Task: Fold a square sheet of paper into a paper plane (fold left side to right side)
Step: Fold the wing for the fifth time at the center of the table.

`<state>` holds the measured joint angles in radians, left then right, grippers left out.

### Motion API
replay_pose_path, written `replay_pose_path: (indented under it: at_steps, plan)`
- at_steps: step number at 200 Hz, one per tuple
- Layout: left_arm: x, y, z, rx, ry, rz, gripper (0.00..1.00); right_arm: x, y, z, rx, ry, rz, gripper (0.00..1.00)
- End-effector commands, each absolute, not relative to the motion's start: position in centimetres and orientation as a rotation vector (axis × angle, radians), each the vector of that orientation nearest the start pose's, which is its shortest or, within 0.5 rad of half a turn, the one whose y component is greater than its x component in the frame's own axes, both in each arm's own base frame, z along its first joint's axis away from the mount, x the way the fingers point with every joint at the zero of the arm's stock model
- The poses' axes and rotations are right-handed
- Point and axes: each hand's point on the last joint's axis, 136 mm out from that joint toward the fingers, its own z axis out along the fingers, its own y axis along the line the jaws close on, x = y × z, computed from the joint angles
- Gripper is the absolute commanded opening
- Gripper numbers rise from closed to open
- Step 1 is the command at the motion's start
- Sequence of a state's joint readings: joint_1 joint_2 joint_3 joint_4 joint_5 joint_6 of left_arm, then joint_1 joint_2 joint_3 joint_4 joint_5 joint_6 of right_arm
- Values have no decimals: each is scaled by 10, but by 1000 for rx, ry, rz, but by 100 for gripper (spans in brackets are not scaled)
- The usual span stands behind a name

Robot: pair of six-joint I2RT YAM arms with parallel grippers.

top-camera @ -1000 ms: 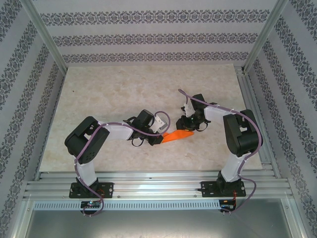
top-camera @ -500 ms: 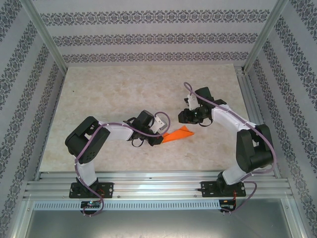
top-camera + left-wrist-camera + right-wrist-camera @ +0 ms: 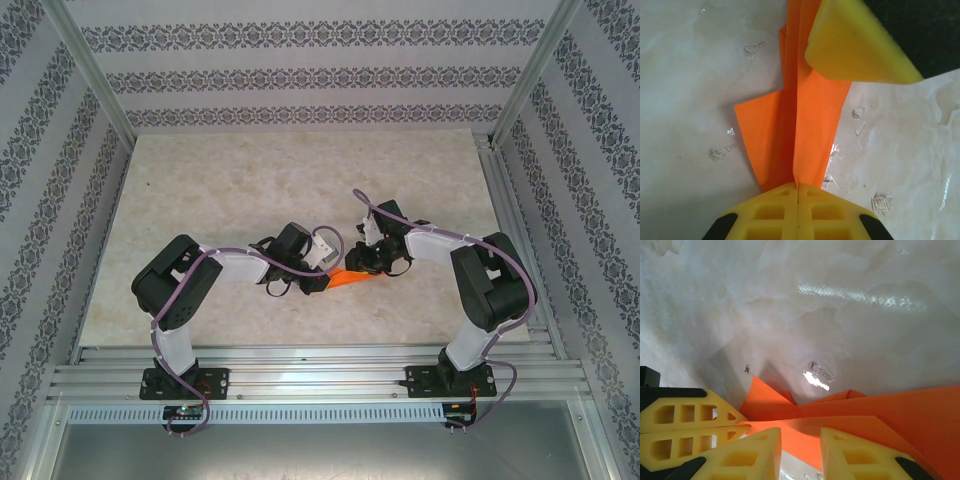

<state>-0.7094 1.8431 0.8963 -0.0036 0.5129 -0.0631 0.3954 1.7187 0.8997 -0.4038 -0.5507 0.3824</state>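
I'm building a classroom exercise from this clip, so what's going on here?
Two robot arms are working on a folded orange paper on the table. The left gripper is shut on one end of it, along the centre crease. The right gripper, jaws apart, sits low over the other end, one finger over the paper.

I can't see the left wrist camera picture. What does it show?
The yellow left hand is pinched shut on the near end of a folded orange paper, which runs up the middle with a centre crease. Another yellow finger reaches over its far part from the top right; the table is white and marbled.
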Motion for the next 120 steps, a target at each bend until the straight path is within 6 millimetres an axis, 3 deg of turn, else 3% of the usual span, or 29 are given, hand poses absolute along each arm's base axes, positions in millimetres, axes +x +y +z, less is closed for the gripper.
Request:
replay_pose_path:
  at_steps: [1, 61, 120]
  plan:
    - [248, -331, 5, 1077, 2419, -913, 4, 288, 212, 20, -92, 2893, 924, 26]
    - [237, -325, 9, 1089, 2392, -927, 8, 275, 196, -2, -72, 3004, 804, 25]
    - [247, -328, 58, 930, 2287, -1112, 14, 275, 197, 1, -99, 2992, 806, 23]
